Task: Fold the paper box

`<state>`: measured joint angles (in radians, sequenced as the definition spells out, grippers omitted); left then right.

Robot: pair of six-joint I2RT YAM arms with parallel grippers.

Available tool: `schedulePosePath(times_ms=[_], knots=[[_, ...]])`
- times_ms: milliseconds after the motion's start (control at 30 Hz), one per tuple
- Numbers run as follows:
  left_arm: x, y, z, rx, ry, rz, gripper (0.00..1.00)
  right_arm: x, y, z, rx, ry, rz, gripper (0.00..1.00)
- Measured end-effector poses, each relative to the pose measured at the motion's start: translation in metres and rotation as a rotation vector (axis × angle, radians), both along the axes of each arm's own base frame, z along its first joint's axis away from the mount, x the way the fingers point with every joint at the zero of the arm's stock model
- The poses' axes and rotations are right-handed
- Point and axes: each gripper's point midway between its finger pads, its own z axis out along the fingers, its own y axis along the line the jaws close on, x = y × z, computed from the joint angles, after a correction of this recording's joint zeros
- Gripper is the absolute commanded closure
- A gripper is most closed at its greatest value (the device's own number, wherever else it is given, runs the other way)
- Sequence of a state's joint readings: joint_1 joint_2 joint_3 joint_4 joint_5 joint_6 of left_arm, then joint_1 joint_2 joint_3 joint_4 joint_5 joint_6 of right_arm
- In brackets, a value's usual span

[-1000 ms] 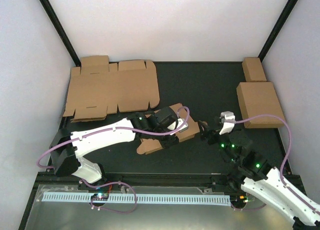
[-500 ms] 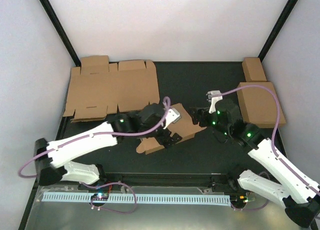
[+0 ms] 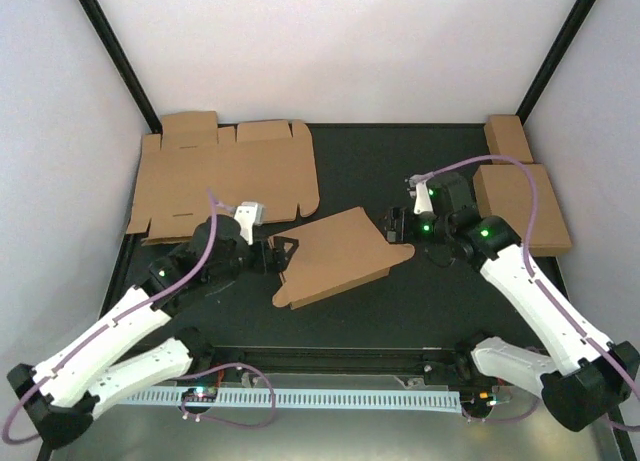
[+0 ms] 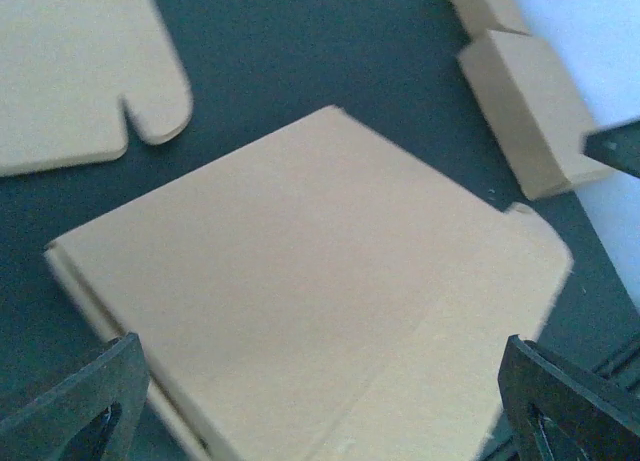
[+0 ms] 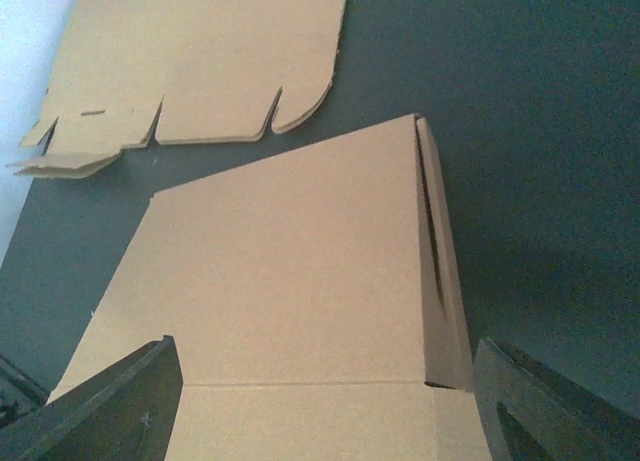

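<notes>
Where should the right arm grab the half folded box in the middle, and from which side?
Probably the right edge of the box, facing the right gripper: come in low from the right, one finger above, one below. It lies nearly flat and wide, so only a thin edge fits the jaws.

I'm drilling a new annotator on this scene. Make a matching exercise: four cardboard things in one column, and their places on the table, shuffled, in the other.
Things
1. flat die-cut sheet
2. partly folded paper box
3. small oblong box
4. larger squarish box

Places
A. far right corner
B. middle of the mat
C. far left
D. right edge, just nearer than the small oblong box

Pairs: 1-C, 2-B, 3-A, 4-D
</notes>
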<state>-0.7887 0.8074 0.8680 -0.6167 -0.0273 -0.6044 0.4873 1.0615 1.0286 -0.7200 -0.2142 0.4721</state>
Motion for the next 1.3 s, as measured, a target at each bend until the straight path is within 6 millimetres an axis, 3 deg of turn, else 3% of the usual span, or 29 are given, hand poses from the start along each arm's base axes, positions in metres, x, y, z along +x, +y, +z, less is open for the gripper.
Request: schedulePosePath(times_ms=[167,267,467,633,867,1300], knots=[[0.007,0.021,-0.039,-0.072,0.145,0.086,0.01,0.0,0.006,-0.013,0.015,0.064,0.031,0.18],[0.003,0.017,-0.053,-0.121,0.215,0.066,0.05,-0.002,0.012,-0.027,0.022,0.118,0.058,0.18],[-0.003,0.0,-0.06,-0.201,0.287,-0.009,0.09,-0.016,0.015,-0.067,0.023,0.222,0.089,0.18],[-0.005,-0.008,-0.068,-0.225,0.353,-0.026,0.14,-0.012,0.016,-0.075,0.017,0.223,0.087,0.18],[-0.016,-0.017,-0.101,-0.267,0.494,-0.038,0.14,-0.005,0.021,-0.091,0.014,0.243,0.092,0.2],[-0.019,-0.031,-0.097,-0.374,0.53,-0.088,0.2,-0.011,0.036,-0.1,0.11,0.28,0.135,0.26]])
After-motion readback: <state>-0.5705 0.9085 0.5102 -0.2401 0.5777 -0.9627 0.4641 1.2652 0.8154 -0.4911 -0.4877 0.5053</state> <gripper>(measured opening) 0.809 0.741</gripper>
